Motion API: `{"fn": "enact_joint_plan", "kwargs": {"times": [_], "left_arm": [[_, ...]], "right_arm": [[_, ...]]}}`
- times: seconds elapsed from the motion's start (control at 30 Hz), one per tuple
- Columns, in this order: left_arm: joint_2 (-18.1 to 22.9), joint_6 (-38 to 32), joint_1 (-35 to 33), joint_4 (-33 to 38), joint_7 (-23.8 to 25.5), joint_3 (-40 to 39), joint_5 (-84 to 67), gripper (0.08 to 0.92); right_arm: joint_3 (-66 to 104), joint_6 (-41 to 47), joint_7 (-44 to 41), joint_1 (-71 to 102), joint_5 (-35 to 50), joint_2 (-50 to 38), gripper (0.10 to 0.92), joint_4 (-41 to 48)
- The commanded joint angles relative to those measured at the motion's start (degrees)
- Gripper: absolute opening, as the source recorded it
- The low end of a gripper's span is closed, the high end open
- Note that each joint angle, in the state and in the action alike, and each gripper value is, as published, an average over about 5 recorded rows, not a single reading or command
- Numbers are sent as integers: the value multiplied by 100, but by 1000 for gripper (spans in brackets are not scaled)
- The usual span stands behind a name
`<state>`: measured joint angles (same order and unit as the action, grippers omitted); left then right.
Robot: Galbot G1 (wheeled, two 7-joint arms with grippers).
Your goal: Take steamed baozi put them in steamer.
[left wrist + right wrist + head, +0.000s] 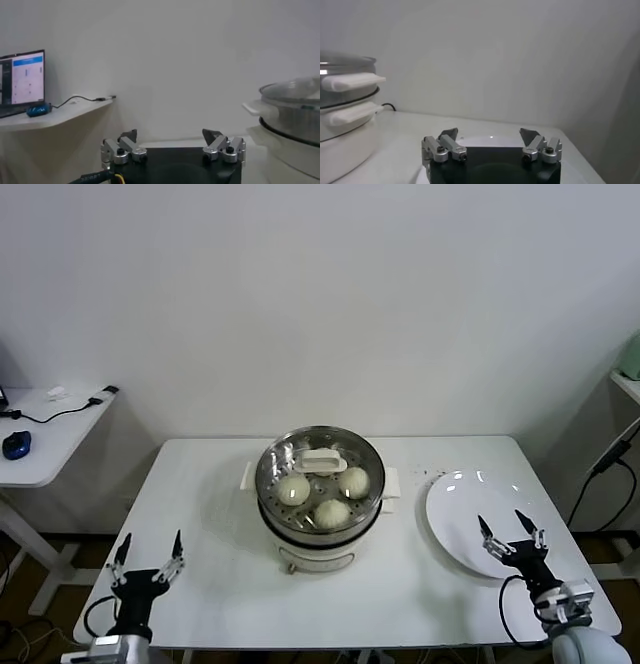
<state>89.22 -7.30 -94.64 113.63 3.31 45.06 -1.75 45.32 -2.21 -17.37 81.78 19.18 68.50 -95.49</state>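
Observation:
The steamer (320,536) stands mid-table, a steel pot on a white base, with a glass lid (345,452) on top. Through the lid I see three steamed baozi on the perforated tray: one on the left (293,489), one on the right (353,480), one at the front (332,512). The lid's white handle (320,460) hides whatever lies under it. My left gripper (152,536) (170,134) stands open and empty near the front left corner. My right gripper (500,518) (489,131) stands open and empty over the near side of the white plate (455,499). Both wrist views catch the steamer's side (295,125) (340,125).
The white plate (490,142) at the right carries nothing. A side desk (45,454) to the left holds a blue mouse (16,444) and cables, with a lit screen (22,75) in the left wrist view. A shelf edge (628,379) and cable show at far right.

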Motion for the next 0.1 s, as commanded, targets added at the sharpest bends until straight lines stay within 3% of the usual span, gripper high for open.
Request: {"fn": "enact_joint_plan", "kwargs": {"times": [0.03,0.1], "left_arm": [[100,-466,-97,-64,166,157,-67,823],[102,-454,-95,-54,168,149,-45,823]], "right_arm": [[0,69,-107,20,73,-58,823,-49],[2,70,-140,25,73,-74,823,-43]]}}
